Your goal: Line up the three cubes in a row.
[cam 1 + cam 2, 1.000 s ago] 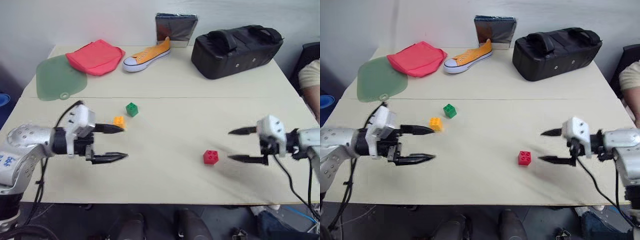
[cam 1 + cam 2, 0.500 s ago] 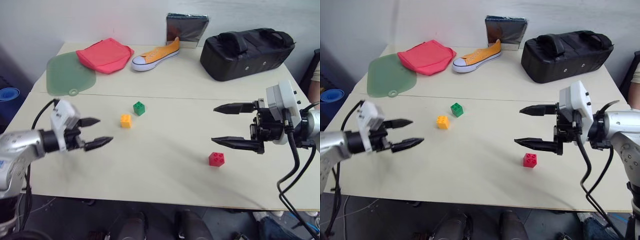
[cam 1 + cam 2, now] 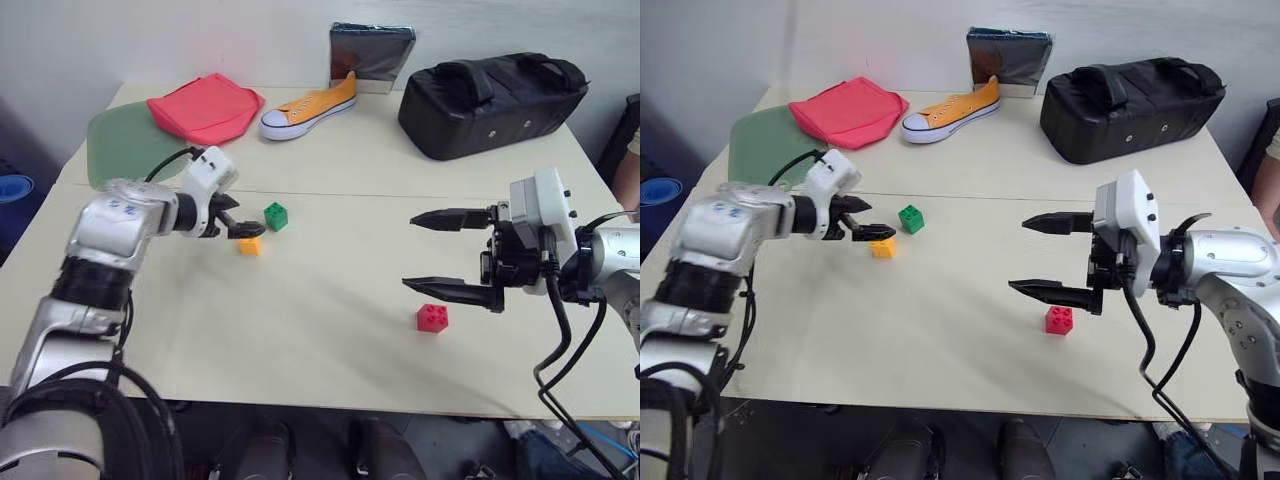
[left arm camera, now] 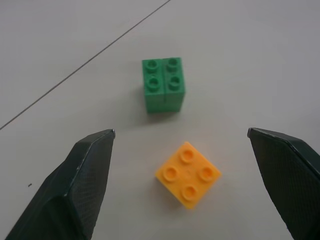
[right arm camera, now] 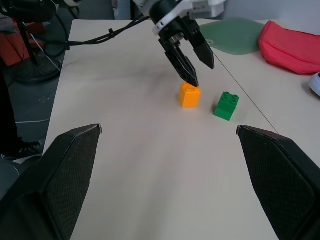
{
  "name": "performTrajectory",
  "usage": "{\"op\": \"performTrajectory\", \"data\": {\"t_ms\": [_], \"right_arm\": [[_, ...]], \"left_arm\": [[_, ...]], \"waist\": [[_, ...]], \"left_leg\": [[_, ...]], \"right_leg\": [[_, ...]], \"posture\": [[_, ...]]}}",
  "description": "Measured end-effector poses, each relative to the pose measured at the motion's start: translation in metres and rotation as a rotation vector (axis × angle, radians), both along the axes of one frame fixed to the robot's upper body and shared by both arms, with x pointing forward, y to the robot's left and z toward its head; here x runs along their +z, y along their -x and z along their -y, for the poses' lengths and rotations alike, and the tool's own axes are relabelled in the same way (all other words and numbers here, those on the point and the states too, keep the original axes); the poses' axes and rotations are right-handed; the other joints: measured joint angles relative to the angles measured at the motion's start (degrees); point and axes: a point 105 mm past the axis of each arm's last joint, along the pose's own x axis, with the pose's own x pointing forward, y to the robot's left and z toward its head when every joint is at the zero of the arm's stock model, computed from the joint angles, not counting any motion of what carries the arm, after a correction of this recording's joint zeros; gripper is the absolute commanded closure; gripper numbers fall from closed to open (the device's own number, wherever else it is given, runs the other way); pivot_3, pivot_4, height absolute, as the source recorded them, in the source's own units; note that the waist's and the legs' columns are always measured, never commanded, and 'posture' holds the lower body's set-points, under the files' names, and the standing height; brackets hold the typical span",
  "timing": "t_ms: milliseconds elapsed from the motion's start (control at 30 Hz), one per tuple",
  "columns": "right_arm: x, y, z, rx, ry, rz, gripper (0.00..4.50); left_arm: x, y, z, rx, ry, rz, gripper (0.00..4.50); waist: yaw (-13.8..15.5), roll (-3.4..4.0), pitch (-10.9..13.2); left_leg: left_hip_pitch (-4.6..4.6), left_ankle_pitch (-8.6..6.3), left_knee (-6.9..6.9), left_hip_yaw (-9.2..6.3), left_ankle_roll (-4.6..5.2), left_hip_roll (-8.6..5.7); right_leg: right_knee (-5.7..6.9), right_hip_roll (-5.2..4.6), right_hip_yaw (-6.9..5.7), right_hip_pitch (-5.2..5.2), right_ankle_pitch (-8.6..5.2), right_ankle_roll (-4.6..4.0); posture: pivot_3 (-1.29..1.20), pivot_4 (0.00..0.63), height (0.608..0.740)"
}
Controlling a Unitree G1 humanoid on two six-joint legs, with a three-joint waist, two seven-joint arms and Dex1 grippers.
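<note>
The yellow-orange cube (image 3: 250,245) and the green cube (image 3: 276,216) sit close together left of the table's middle, a small gap between them. The red cube (image 3: 432,318) lies alone to the right, nearer the front edge. My left gripper (image 3: 250,228) is open and hovers just above the yellow-orange cube (image 4: 188,174), which lies between the spread fingers, with the green cube (image 4: 163,85) just beyond. My right gripper (image 3: 408,251) is open and empty, level, pointing left, held above and slightly behind the red cube.
Along the back of the table (image 3: 330,370) lie a green mat (image 3: 115,150), a red cloth (image 3: 205,106), an orange shoe (image 3: 305,105), a silver box (image 3: 371,45) and a black bag (image 3: 490,98). A person's arm (image 3: 630,170) shows at the right edge.
My left gripper has reached forward and right, from the near left edge to just over the yellow-orange cube. My right gripper rose and shifted left early on, then moved a little further left. The cubes have not moved.
</note>
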Motion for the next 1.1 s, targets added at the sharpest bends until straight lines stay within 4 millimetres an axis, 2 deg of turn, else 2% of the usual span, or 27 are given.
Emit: {"op": "performTrajectory", "data": {"t_ms": [167, 300, 533, 633, 900, 1100], "right_arm": [[0.000, 0.005, -0.005, 0.003, -0.020, 0.000, 0.04], [-0.001, 0.007, -0.008, 0.001, -0.032, -0.005, 0.04], [0.002, 0.012, -0.008, -0.007, -0.059, -0.005, 0.04], [0.003, 0.012, -0.007, -0.017, -0.061, -0.006, 0.00], [-0.002, 0.014, -0.007, -0.021, -0.058, -0.021, 0.00], [-0.004, 0.014, -0.006, -0.022, -0.056, -0.027, 0.00]], "left_arm": [[0.002, -0.024, 0.023, -0.028, 0.001, -0.012, 0.00], [0.000, -0.037, 0.032, -0.015, -0.041, -0.015, 0.00], [-0.023, -0.046, 0.030, 0.010, -0.083, -0.051, 0.00], [-0.023, -0.048, 0.027, 0.020, -0.083, -0.046, 0.63], [-0.024, -0.049, 0.032, -0.007, -0.072, -0.033, 2.93], [-0.021, -0.049, 0.033, -0.028, -0.054, -0.019, 3.03]], "waist": [[0.04, -0.12, 0.07], [0.03, -0.24, 0.14], [0.04, -0.55, 0.32], [0.14, -0.60, 0.35], [0.14, -0.61, 0.35], [0.18, -0.61, 0.35]], "left_leg": [[-0.04, 0.01, 0.05, 0.00, -0.01, -0.01], [-0.06, 0.02, 0.05, 0.00, -0.02, -0.01], [-0.08, 0.05, 0.07, 0.01, -0.07, -0.01], [-0.11, 0.05, 0.12, 0.01, -0.06, -0.01], [-0.46, 0.05, 0.40, -0.05, -0.05, -0.01], [-1.00, 0.04, 0.86, -0.05, -0.04, -0.01]], "right_leg": [[0.01, 0.00, -0.02, -0.01, 0.03, 0.05], [0.03, 0.01, -0.02, -0.03, 0.04, 0.07], [0.11, 0.01, -0.01, -0.09, 0.04, 0.07], [0.10, 0.00, -0.01, -0.09, 0.05, 0.08], [0.25, 0.00, -0.09, -0.36, 0.05, 0.09], [0.50, 0.00, -0.08, -0.89, 0.06, 0.11]], "posture": [[0.00, 0.150, 0.740], [0.00, 0.150, 0.740], [0.00, 0.150, 0.740], [0.00, 0.150, 0.740], [0.00, 0.150, 0.740], [0.00, 0.150, 0.740]]}}
